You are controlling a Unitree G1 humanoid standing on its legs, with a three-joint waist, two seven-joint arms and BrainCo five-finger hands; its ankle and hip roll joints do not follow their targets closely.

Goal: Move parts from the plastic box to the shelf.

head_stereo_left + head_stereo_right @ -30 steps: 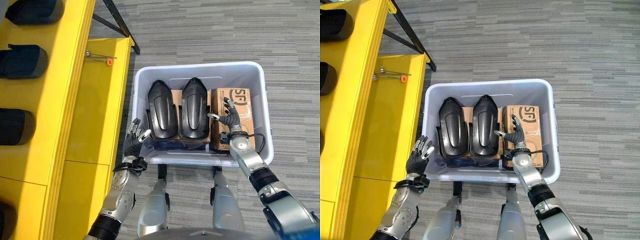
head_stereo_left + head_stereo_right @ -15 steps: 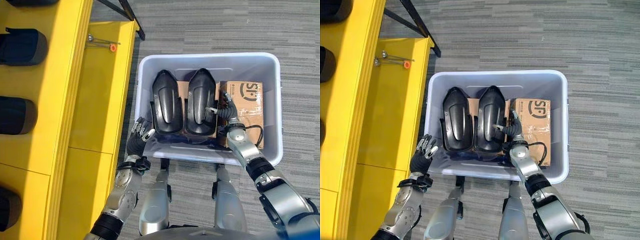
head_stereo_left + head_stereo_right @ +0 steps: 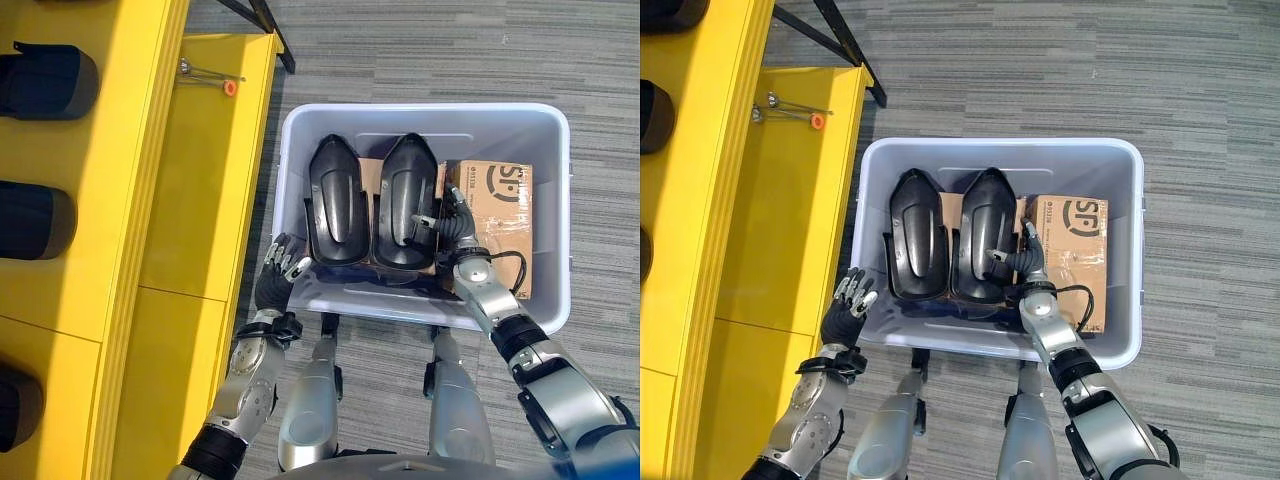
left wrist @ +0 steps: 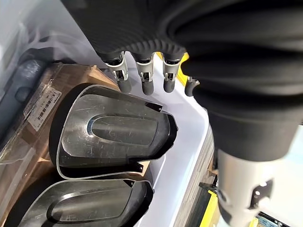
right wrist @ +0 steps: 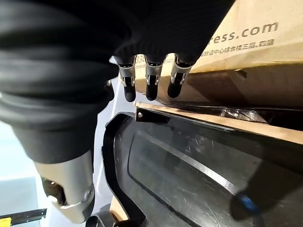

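Observation:
A pale plastic box [image 3: 420, 113] on the floor holds two black shell-shaped parts side by side, the left part [image 3: 335, 203] and the right part [image 3: 404, 203], next to a cardboard box [image 3: 503, 222]. My right hand [image 3: 449, 226] reaches in over the near wall, in the gap between the right part and the cardboard. Its fingers [image 5: 149, 81] are fairly straight and its thumb [image 5: 247, 204] is over the right part [image 5: 189, 175], so it is open. My left hand [image 3: 276, 280] hovers open outside the box's near left corner, its fingers [image 4: 144, 78] near the left part [image 4: 113, 133].
A yellow shelf [image 3: 120, 200] runs along the left. Its upper level carries black parts [image 3: 45, 80] in a row. On the lower level lies a small tool with an orange tip [image 3: 229, 87]. Grey carpet surrounds the box.
The camera has shifted a little. My right hand has moved off the cardboard box toward the right black part, and its thumb is now over that part. The left hand has barely moved.

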